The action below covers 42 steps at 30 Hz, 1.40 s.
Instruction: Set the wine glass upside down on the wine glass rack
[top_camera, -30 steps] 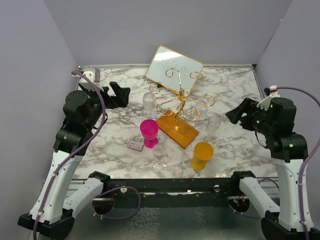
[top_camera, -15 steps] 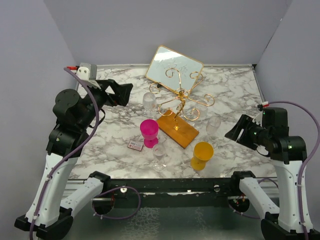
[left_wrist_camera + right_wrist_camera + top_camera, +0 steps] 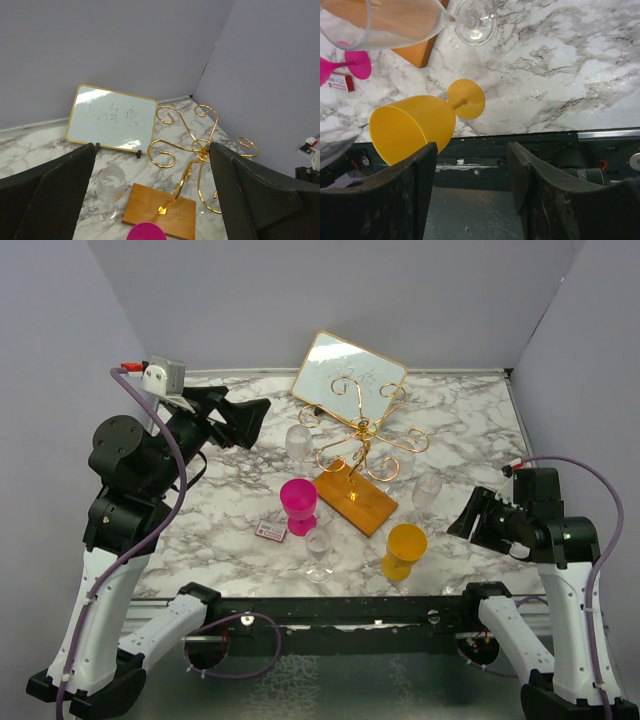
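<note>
The wine glass rack point(image 3: 365, 435) is a gold wire stand with scrolled arms on an orange-brown wooden base point(image 3: 357, 503), mid-table; nothing hangs on it. Several wine glasses stand upright around it: clear ones point(image 3: 299, 443) point(image 3: 319, 552) point(image 3: 428, 492), a pink one point(image 3: 298, 502) and a yellow one point(image 3: 405, 548). My left gripper point(image 3: 252, 420) hovers open at back left, facing the rack point(image 3: 197, 150) and a clear glass point(image 3: 110, 186). My right gripper point(image 3: 468, 521) is open, low at the right, just right of the yellow glass point(image 3: 412, 129), holding nothing.
A gold-framed board point(image 3: 350, 373) with writing leans behind the rack. A small red-and-white card point(image 3: 270, 531) lies left of the pink glass. The table's black front rail point(image 3: 530, 145) runs right under my right gripper point(image 3: 472, 146). Grey walls enclose the marble table point(image 3: 470, 430).
My left arm has risen, and its gripper has shifted a little right. My right arm has dropped lower and toward the front edge, nearer the yellow glass, its jaws slightly narrower.
</note>
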Motion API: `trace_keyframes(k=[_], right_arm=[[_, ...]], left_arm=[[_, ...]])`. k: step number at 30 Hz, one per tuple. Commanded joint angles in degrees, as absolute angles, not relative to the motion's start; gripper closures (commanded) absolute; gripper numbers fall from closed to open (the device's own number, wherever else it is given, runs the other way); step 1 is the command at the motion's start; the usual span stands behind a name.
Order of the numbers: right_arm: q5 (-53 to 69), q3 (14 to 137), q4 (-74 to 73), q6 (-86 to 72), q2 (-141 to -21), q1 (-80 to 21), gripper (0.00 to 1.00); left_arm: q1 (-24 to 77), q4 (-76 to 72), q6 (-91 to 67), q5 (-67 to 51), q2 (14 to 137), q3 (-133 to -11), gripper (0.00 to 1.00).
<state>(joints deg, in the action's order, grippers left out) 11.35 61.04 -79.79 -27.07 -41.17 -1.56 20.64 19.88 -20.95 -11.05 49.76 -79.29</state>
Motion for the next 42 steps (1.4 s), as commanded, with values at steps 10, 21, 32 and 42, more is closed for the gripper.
trace_keyframes(k=[10,21,32,42], right_arm=[[11.3,68.6,-69.7,-24.5,-52.3,-1.9,0.48],[14.0,70.3,-63.7,-22.1,-56.1,-2.0,0.49],[14.8,69.0,-62.1,-20.4,-58.1,-2.0,0.49],[15.3,69.2,-63.0,-18.4,-61.2,-3.5,0.52]], left_arm=[[20.8,15.9,-25.1,-15.8,50.3,-80.7,0.01],[20.9,16.1,-25.5,-15.2,50.4,-81.0,0.01],[20.9,16.6,-24.4,-13.3,50.4,-81.3,0.01],[20.9,16.1,-24.8,-13.1,51.4,-81.3,0.01]])
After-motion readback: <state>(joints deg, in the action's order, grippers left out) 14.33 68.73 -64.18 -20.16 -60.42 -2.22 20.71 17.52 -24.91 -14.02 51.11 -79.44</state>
